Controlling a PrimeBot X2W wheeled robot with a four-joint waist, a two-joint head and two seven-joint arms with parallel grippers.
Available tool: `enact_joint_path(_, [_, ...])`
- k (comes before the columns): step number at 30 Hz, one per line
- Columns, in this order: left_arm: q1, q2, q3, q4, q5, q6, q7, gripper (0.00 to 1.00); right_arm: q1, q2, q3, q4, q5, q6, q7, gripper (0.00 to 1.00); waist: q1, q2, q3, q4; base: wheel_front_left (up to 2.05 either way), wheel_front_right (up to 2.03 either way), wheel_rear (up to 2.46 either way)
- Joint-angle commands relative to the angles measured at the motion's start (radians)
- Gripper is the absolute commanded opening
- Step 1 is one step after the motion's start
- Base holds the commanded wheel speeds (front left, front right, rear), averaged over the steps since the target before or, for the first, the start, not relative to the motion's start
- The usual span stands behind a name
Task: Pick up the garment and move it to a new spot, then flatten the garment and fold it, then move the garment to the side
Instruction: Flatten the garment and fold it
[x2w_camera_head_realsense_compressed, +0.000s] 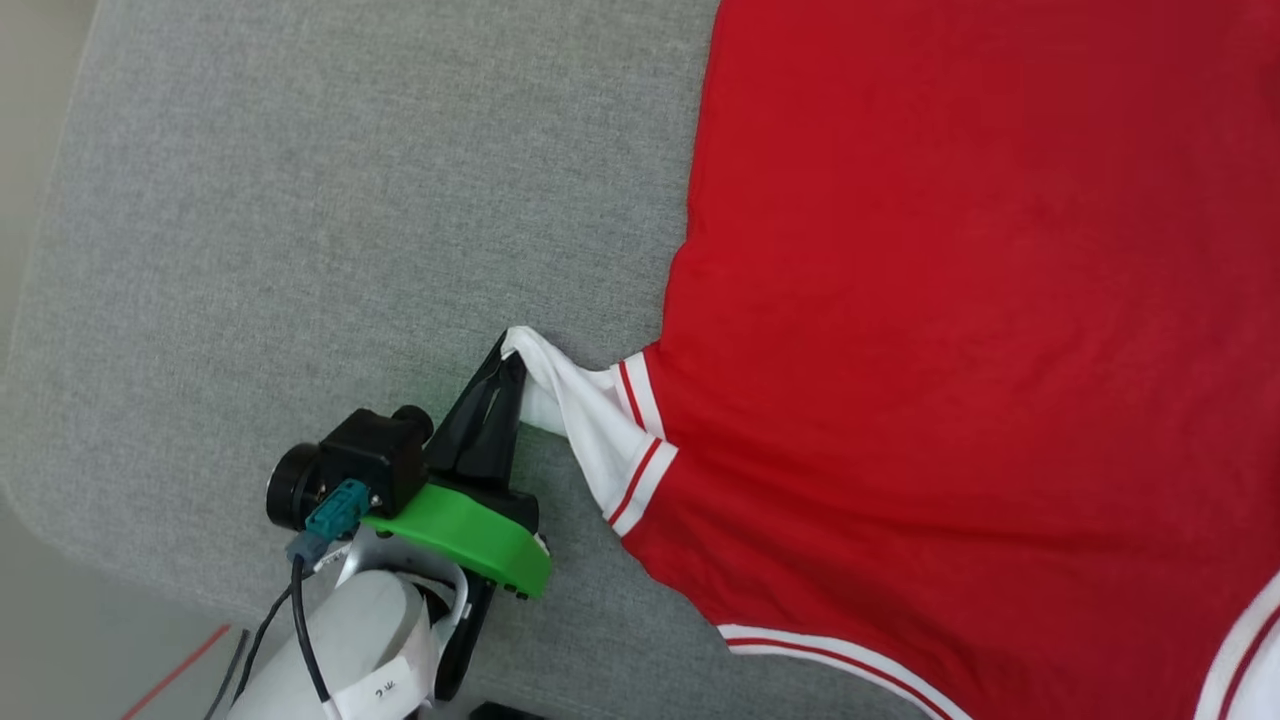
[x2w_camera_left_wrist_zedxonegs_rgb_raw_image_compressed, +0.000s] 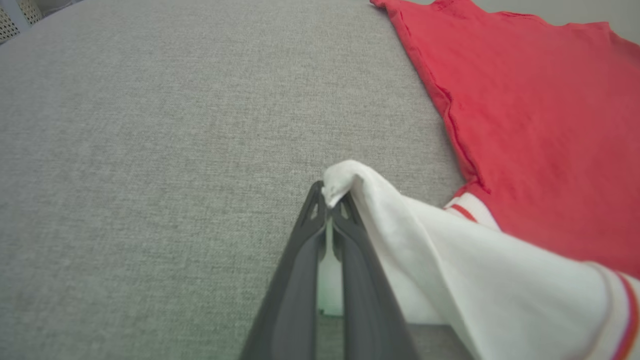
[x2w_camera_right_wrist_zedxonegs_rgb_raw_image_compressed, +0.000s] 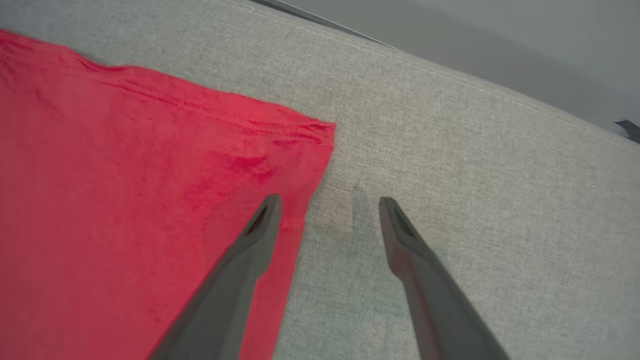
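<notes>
Left end effector (x2w_camera_head_realsense_compressed: 508, 365); one garment (x2w_camera_head_realsense_compressed: 950, 300), perhaps face-down

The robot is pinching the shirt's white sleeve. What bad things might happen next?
1. The left tool grips only the tip of the white sleeve, so the cloth might slip out if pulled.
2. Tugging just the sleeve may wrinkle the garment instead of flattening it.
3. The right tool is open, one finger over the red corner and one over the grey surface; closing there might miss the cloth.
</notes>
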Motion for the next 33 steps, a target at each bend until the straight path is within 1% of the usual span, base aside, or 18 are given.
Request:
enact_joint_path(1, [-0.022, -0.013, 0.010, -0.004, 0.023, -0.008, -0.006, 0.00, -0.024, 0.008, -0.002, 0.012, -0.012, -0.001, 0.011, 1.00, -0.0002, 0.0000, 0.085, 0.072, 0.00, 0.00, 0.00])
enact_joint_path(5, [-0.027, -0.040, 0.030, 0.006, 0.047, -0.029, -0.006, 0.00, -0.016, 0.014, -0.006, 0.042, -0.022, -0.001, 0.023, 1.00, -0.0002, 0.0000, 0.109, 0.087, 0.00, 0.00, 0.00])
enact_joint_path(10, [-0.020, -0.069, 0.052, 0.024, 0.075, -0.050, -0.006, 0.00, 0.064, -0.016, 0.023, 0.053, -0.006, -0.001, 0.051, 1.00, -0.0002, 0.0000, 0.110, 0.086, 0.00, 0.00, 0.00])
enact_joint_path(11, [-0.018, -0.072, 0.056, 0.028, 0.078, -0.053, -0.006, 0.00, 0.077, -0.025, 0.028, 0.048, -0.002, -0.001, 0.055, 0.58, -0.0002, 0.0000, 0.107, 0.084, 0.00, 0.00, 0.00])
enact_joint_path(12, [-0.015, -0.076, 0.060, 0.033, 0.083, -0.058, -0.006, 0.00, 0.089, -0.035, 0.031, 0.040, 0.004, -0.001, 0.054, 0.00, -0.0002, 0.0000, 0.103, 0.083, 0.00, 0.00, 0.00])
enact_joint_path(16, [-0.004, -0.082, 0.077, 0.051, 0.098, -0.072, -0.006, 0.00, 0.104, -0.050, 0.018, 0.017, 0.017, -0.001, 0.008, 0.00, -0.0002, 0.0000, 0.070, 0.069, 0.00, 0.00, 0.00])
enact_joint_path(21, [0.031, -0.077, 0.102, 0.072, 0.112, -0.075, -0.006, 0.00, 0.095, -0.023, -0.001, 0.007, 0.037, -0.001, -0.087, 0.00, -0.0002, 0.0000, -0.011, 0.032, 0.00, 0.00, 0.00])
enact_joint_path(23, [0.050, -0.073, 0.112, 0.073, 0.114, -0.075, -0.006, 0.00, 0.102, -0.025, 0.007, -0.001, 0.049, -0.001, -0.119, 0.00, -0.0002, 0.0000, -0.052, 0.016, 0.00, 0.00, 0.00])
enact_joint_path(27, [0.093, -0.054, 0.127, 0.078, 0.116, -0.067, -0.006, 0.00, 0.153, -0.070, 0.056, -0.050, 0.088, -0.001, -0.179, 0.00, -0.0002, 0.0000, -0.136, -0.021, 0.00, 0.00, 0.00])
enact_joint_path(33, [0.160, -0.024, 0.139, 0.069, 0.107, -0.046, 0.003, 0.00, 0.325, -0.174, 0.106, -0.159, 0.189, -0.001, -0.265, 0.00, -0.0002, 0.0000, -0.249, -0.082, 0.00, 0.00, 0.00])
